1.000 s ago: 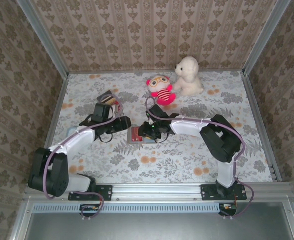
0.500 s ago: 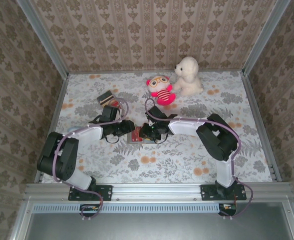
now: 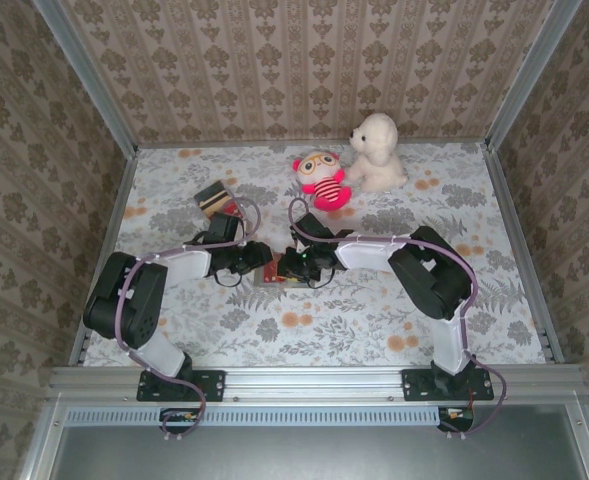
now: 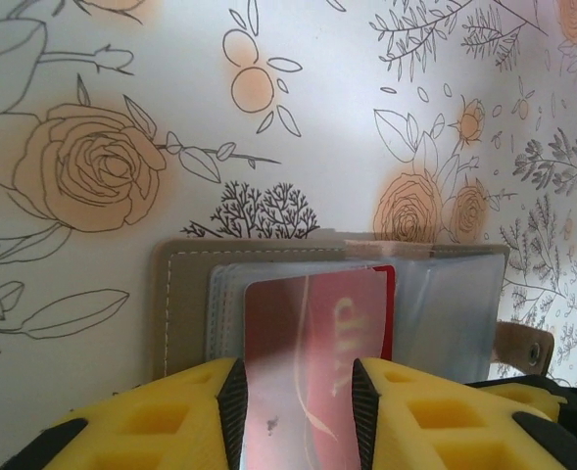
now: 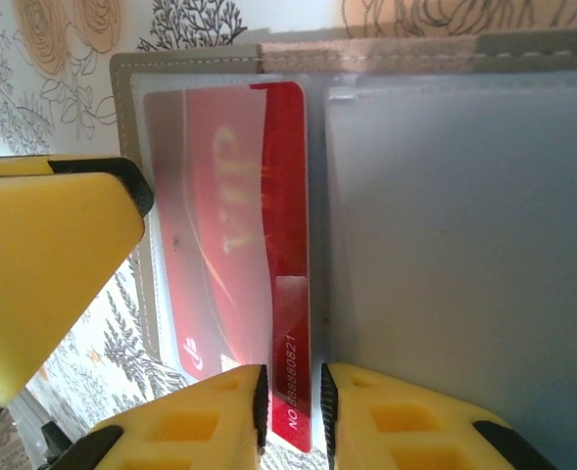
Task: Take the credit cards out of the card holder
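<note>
1. From the top camera, the card holder [image 3: 272,274] lies open on the surface [image 3: 374,320], about midway back. The left pincer [image 3: 256,264] and the right pincer [image 3: 287,268] close in on it from either side, and both are right at it. A few loose cards [image 3: 214,198] lie well apart at the back left. A striped plush [image 3: 321,180] and a white plush dog [image 3: 376,152] sit near the back. The surface is a floral cloth, hemmed in by patterned wallpaper walls [image 3: 304,60].

2. In the left wrist view, the left pincer [image 4: 300,411] is spread part way, its yellow fingers [image 4: 185,416] over the near edge of the card holder [image 4: 185,294]. The red card [image 4: 312,323], in its clear pocket, shows in the gap. Its long axis runs straight away from the tips.

3. In the right wrist view, the right pincer [image 5: 290,411] is nearly pressed together, astride the near end of the red card [image 5: 229,245] along its right long edge. The view is too close to tell whether the card is nipped or merely lies beneath the slit. The card sits in the left leaf, and the right-hand sleeve [image 5: 464,245] looks empty. Drawing the card out would likely follow its long axis, toward this pincer.
</note>
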`<state>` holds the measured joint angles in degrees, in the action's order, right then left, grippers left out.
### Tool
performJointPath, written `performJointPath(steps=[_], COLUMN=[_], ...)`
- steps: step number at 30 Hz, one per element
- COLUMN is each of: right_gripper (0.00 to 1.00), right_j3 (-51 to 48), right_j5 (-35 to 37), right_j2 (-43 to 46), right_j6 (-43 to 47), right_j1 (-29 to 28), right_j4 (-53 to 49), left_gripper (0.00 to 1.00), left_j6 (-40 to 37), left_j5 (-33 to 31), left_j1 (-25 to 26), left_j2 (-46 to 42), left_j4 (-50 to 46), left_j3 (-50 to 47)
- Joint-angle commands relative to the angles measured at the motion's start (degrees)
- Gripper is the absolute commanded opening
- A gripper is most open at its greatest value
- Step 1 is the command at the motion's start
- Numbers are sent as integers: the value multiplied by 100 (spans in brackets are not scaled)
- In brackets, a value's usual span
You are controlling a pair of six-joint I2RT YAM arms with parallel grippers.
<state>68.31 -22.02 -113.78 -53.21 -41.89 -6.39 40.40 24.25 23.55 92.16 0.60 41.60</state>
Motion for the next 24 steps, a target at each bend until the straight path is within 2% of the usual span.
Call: performJointPath(steps=[1, 11, 17, 24], right_gripper=[26, 19, 12, 10], right_j3=[33, -118, -238, -474], right_j5=[-206, -268, -244, -142], right_j2=[-164, -49, 100, 332], right_j6=[-110, -185, -190, -204], right_j1=[-4, 48, 76, 142], right_j4=[58, 216, 223, 187], left_gripper=[36, 36, 37, 38], left_j6=[103, 84, 58, 20], left_j5=[-87, -206, -204, -193], left_j1=[9, 2, -6, -43], left_j2=[92, 74, 74, 63], left_j4=[8, -29, -48, -65], left_j3=[-157, -230, -203, -196])
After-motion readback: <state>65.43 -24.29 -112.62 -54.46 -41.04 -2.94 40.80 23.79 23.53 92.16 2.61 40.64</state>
